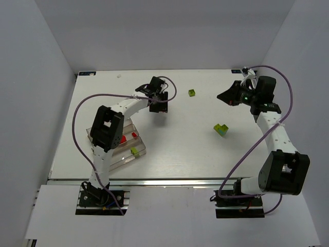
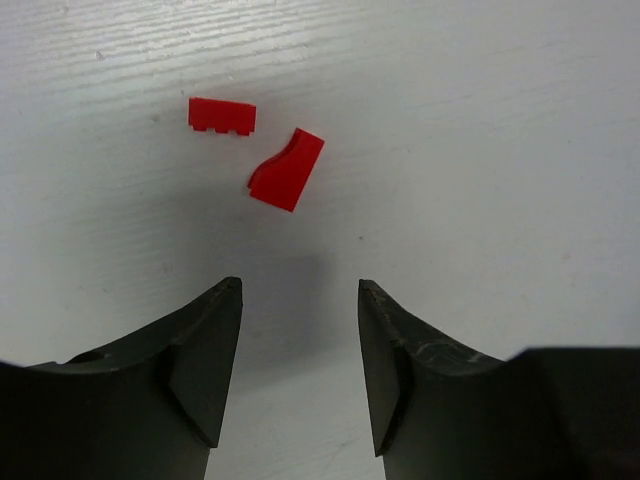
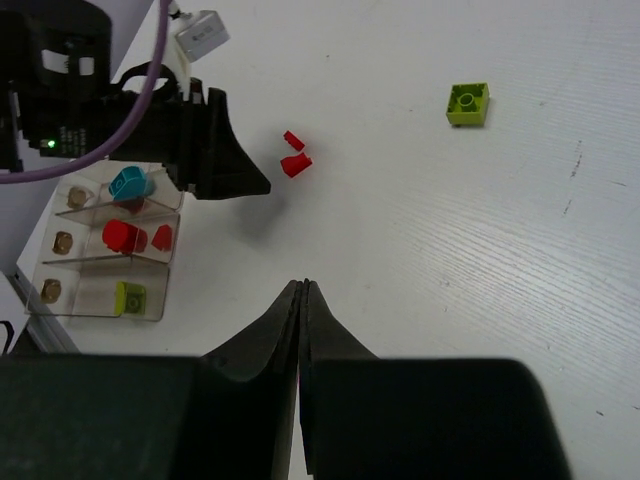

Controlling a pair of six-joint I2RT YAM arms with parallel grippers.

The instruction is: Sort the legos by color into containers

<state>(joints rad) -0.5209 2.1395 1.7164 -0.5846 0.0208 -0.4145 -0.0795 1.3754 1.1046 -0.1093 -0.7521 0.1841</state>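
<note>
The small red plastic sloped lego brick (image 2: 287, 172) lies on the white table (image 2: 480, 120) ahead of the released left gripper (image 2: 300, 350); likely light, rigid and slick, it should be pinched across its flat sides, the right gripper (image 3: 302, 310) being clenched empty.

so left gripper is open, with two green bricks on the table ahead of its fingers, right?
Wrong colour: the notched brick and the sloped brick are red, as the left wrist view shows. The left gripper is open, and they lie on the table ahead of its fingers.
</note>
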